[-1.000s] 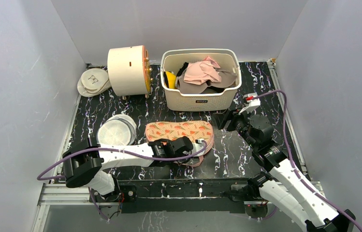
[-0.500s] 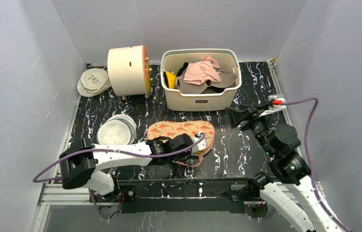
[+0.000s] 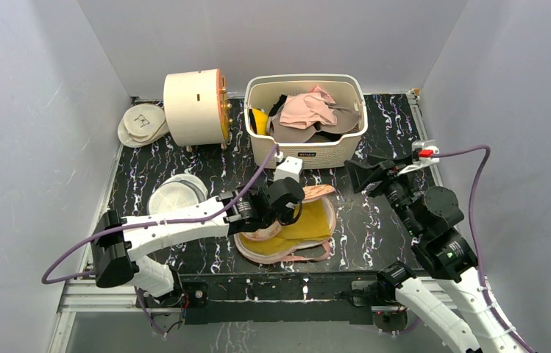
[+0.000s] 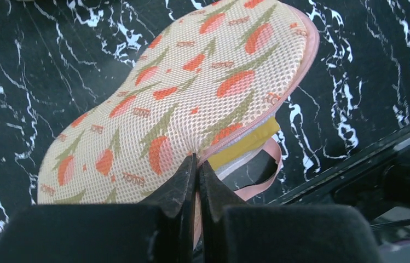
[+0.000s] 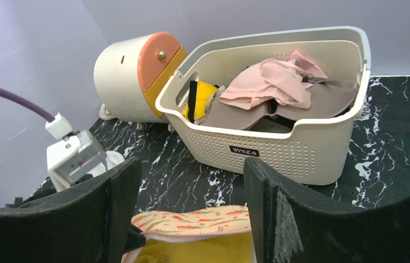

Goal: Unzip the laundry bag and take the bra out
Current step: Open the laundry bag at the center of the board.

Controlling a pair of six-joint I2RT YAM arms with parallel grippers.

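The laundry bag (image 3: 281, 246) lies at the table's front middle, cream mesh with an orange-and-green floral print (image 4: 191, 104) and pink trim. My left gripper (image 3: 292, 208) (image 4: 197, 163) is shut on the pink-trimmed edge of its top flap and holds that flap lifted. A yellow bra (image 3: 310, 220) (image 4: 246, 143) (image 5: 202, 247) shows in the opening under the flap. A pink strap (image 4: 272, 164) loops out at the bag's near edge. My right gripper (image 3: 360, 176) (image 5: 191, 203) hovers open to the right of the bag, facing it, with nothing between its fingers.
A cream basket (image 3: 307, 152) (image 5: 301, 148) of clothes stands behind the bag. Left of it lies a cream cylinder with an orange lid (image 3: 195, 108) (image 5: 131, 68). White mesh discs sit at the left (image 3: 176, 198) and back left (image 3: 142, 123).
My left gripper shut on the bag's edge and raised the top flap up and back, baring the yellow bra. My right gripper drew off to the right and rose.
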